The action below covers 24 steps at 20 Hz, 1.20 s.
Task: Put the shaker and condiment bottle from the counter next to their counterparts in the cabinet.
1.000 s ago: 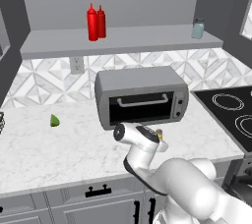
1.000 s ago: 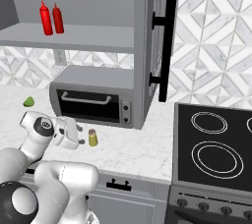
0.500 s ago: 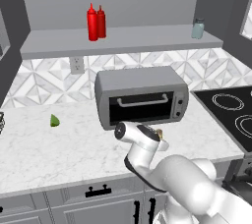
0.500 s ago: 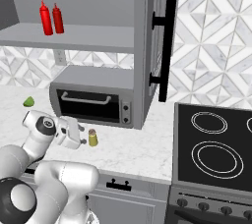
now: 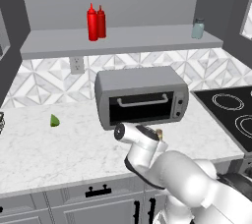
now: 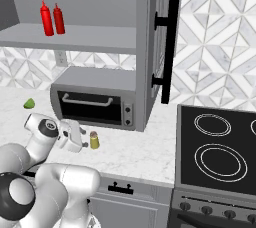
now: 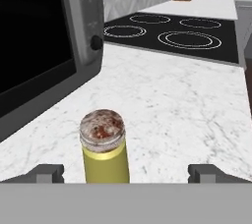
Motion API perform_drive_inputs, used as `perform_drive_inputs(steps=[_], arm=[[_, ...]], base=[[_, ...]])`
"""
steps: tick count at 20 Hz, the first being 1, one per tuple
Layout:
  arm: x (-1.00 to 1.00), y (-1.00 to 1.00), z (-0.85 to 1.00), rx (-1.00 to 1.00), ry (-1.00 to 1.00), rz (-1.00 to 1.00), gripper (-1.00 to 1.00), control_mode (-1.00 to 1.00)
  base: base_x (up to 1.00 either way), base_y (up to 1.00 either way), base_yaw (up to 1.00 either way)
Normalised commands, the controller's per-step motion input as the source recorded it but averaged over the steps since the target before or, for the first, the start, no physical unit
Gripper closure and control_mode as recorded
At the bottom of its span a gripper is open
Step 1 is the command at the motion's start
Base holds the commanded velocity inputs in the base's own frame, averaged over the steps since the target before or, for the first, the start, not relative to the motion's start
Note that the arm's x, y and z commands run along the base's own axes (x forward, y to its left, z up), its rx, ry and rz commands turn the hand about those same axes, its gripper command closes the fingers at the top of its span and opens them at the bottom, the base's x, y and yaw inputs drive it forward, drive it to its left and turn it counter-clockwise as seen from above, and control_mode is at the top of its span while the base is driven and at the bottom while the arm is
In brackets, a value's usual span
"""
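Two dark finger tips of the end effector (image 7: pixel 126 173) sit wide apart, low over the counter (image 7: pixel 187 115), holding nothing. The shaker (image 7: pixel 104 145) stands upright just ahead of them, closer to the left tip, touching neither; olive-yellow body, speckled tan cap. In the right base view the end effector (image 6: pixel 82 141) is level with the shaker (image 6: pixel 94 140), just beside it, aimed sideways along the counter (image 6: pixel 135 152). In the left base view the shaker (image 5: pixel 158 133) is mostly hidden behind the wrist, only its cap peeking out by the end effector (image 5: pixel 156 136).

Close behind the shaker is the toaster oven (image 6: pixel 97 99), its dark glass door and knobs (image 7: pixel 93 14) crowding the left side of the hand view. Oven sits directly under the cabinet (image 5: pixel 118 41) shelf. An open cabinet door (image 6: pixel 160 37) with a long black handle hangs just right of the oven in the right base view.

On the shelf, the condiment bottle and its twin stand side by side, touching or nearly so: two red bottles (image 5: pixel 96 21), cannot tell which is which. Pale teal shaker (image 5: pixel 198 28) stands far at the shelf's right end, well apart from them.

Black stovetop (image 6: pixel 220 147) to the right of the counter. Small green wedge (image 5: pixel 54 120) lies on the counter (image 5: pixel 49 144) well left of the oven. Grey drawers with black handles (image 5: pixel 96 190) below.
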Motion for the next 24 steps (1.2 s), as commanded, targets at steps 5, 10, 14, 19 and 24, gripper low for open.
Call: perform_drive_inputs(steps=[5, 10, 14, 19, 24], arm=[[0.16, 0.0, -0.1, 0.0, 0.0, 0.0, -1.0, -1.0], [0.14, 0.0, -0.11, 0.0, 0.0, 0.0, -1.0, -1.0], [0.05, -0.08, -0.03, 0.0, 0.0, 0.0, -1.0, -1.0], [0.09, -0.24, -0.01, 0.0, 0.0, 0.0, -1.0, -1.0], [0.16, -0.24, -0.14, 0.0, 0.0, 0.0, -1.0, -1.0]], base=[[0.0, 0.0, 0.0], [0.0, 0.0, 0.0], [0.0, 0.0, 0.0], [0.0, 0.0, 0.0], [0.0, 0.0, 0.0]])
